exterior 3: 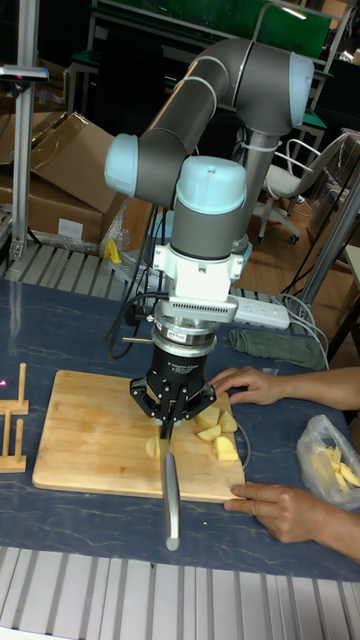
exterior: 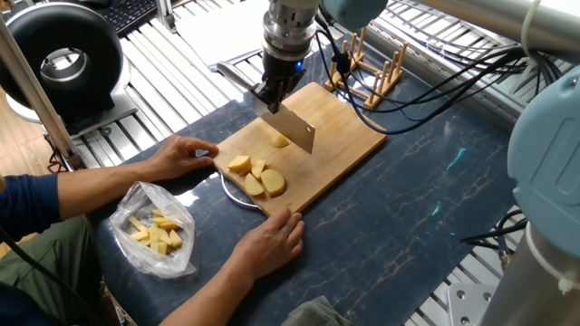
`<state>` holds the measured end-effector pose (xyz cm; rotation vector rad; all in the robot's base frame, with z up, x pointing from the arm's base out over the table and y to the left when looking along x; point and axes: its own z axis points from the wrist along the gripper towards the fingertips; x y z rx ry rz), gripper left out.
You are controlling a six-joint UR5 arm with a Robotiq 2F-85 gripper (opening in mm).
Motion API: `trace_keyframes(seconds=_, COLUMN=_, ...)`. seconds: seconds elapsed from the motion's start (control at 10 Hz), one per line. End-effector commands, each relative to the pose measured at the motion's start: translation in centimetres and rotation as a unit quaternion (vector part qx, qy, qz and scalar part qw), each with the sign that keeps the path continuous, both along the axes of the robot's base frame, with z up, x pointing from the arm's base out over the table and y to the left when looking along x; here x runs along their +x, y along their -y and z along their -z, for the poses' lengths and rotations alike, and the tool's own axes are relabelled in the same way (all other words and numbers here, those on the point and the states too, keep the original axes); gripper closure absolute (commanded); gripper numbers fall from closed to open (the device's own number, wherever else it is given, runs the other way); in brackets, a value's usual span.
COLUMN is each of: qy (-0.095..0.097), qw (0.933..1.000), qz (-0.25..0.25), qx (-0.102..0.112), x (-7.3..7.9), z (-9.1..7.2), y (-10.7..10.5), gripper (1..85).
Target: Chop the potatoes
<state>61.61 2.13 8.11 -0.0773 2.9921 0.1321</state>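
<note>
My gripper (exterior: 273, 94) (exterior 3: 172, 410) is shut on a knife, whose broad blade (exterior: 295, 128) points down onto the wooden cutting board (exterior: 349, 136) (exterior 3: 85, 430). One pale yellow potato piece (exterior: 280, 140) (exterior 3: 152, 447) lies right at the blade, partly hidden behind it. Several more potatoes (exterior: 256, 177) (exterior 3: 218, 428) sit in a cluster at the board's near corner. In the tall fixed view the knife (exterior 3: 171, 490) extends toward the camera past the board's edge.
A person's hands (exterior: 181, 154) (exterior: 272, 240) hold the board's near corner on both sides. A clear plastic bag (exterior: 156, 231) (exterior 3: 330, 460) of yellow pieces lies beside them. A wooden rack (exterior: 367, 72) stands behind the board. A metal loop handle (exterior: 234, 195) shows at the board's near edge.
</note>
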Motion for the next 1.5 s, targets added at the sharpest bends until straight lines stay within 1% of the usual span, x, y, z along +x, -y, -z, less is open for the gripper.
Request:
trace_keyframes(seconds=0.0, qy=0.003, qw=1.0, qz=0.003, qx=0.008, x=0.21, z=-0.14, y=-0.22, gripper=84.7)
trace_keyframes(seconds=0.7, qy=0.005, qw=0.9999, qz=0.0, qx=0.011, x=0.18, z=0.0, y=-0.11, gripper=84.7)
trace_keyframes(seconds=1.0, qy=0.004, qw=0.9999, qz=-0.004, qx=0.014, x=-0.11, z=-0.26, y=-0.01, gripper=84.7)
trace_keyframes(seconds=1.2, qy=0.004, qw=0.9998, qz=-0.004, qx=0.017, x=0.03, z=-0.33, y=-0.47, gripper=84.7)
trace_keyframes(seconds=1.4, qy=0.001, qw=0.9999, qz=-0.001, qx=0.012, x=0.11, z=-0.42, y=-0.55, gripper=84.7)
